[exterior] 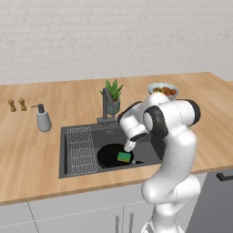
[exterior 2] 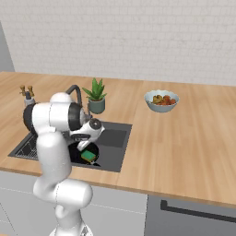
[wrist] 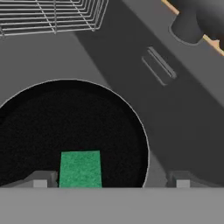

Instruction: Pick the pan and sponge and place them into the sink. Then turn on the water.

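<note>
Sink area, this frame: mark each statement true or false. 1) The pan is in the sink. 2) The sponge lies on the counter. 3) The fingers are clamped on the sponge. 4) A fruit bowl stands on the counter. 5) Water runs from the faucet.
1) True: the pan lies in the sink.
2) False: the sponge lies in the pan.
3) False: the gripper is open above the sponge.
4) True: the bowl stands right of the sink.
5) False: no water shows at the faucet.

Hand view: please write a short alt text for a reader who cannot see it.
A green sponge lies in a round black pan on the floor of a grey sink. The open gripper hovers above, with a wire rack at the top.
</note>
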Controlling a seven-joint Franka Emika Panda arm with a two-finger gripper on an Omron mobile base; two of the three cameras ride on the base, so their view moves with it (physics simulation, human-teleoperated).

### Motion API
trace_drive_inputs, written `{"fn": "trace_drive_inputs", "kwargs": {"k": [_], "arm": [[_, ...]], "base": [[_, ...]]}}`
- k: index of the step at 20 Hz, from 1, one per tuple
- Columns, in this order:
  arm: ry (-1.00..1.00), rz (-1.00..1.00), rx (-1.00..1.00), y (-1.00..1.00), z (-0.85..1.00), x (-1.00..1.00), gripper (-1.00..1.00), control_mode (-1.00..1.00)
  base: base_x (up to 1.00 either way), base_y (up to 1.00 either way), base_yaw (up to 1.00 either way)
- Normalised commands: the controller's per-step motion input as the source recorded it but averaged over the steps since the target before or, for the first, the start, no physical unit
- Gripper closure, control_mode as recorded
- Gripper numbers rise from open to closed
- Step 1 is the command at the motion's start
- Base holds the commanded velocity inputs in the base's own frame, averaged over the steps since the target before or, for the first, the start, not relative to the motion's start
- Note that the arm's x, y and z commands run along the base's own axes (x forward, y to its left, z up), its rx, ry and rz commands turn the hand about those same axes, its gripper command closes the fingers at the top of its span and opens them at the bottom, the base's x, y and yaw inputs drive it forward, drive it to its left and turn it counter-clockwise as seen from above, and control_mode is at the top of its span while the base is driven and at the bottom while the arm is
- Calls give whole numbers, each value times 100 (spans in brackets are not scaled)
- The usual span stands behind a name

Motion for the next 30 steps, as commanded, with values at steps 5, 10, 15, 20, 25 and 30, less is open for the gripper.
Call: {"fn": "trace_drive_inputs", "kwargs": {"k": [5,10,15,20,25,30], "arm": [[-20,-10,11,-36,66,-36,-100,-100],[-21,-1,16,-34,58,-32,-100,-100],[-36,2,15,-5,44,-20,-100,-100],[-38,17,16,0,50,-10,-100,-100],[-21,18,21,-1,30,0,-100,-100],[-1,8,23,-3,14,1,-100,-100]], "base": [[0,0,0],[0,0,0],[0,0,0],[0,0,0],[0,0,0],[0,0,0]]}}
